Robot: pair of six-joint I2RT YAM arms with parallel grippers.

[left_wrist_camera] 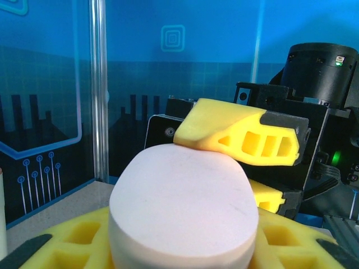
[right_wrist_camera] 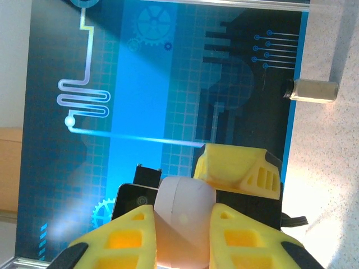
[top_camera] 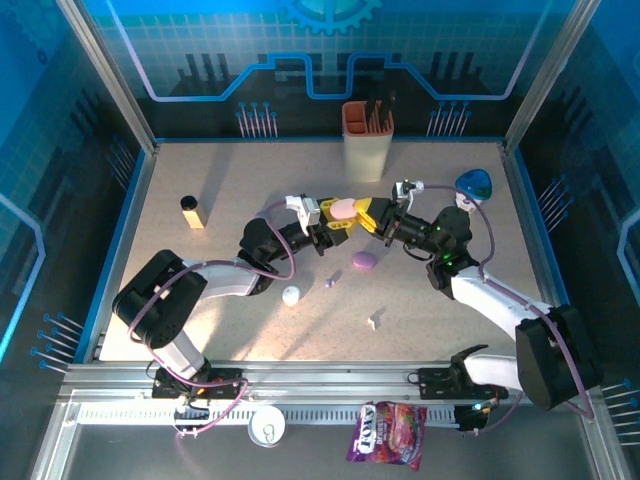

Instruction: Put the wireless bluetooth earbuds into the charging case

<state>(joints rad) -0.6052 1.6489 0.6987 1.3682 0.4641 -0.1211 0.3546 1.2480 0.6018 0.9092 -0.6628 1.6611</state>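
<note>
Purple earbud (top_camera: 330, 283) and white earbud (top_camera: 375, 321) lie loose on the bench (top_camera: 238, 319), apart from each other and nearer the arm bases than the hands are. Over mid-bench the left hand (top_camera: 333, 215) and right hand (top_camera: 372, 215) meet tip to tip, each clamped on the same pink case (top_camera: 343, 209). A lilac case (top_camera: 364, 260) and a white case (top_camera: 291, 295) rest nearby.

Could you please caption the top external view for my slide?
The left gripper and right gripper meet mid-table, both clamped on a pink case, a lilac case and white case lying nearby.
</note>
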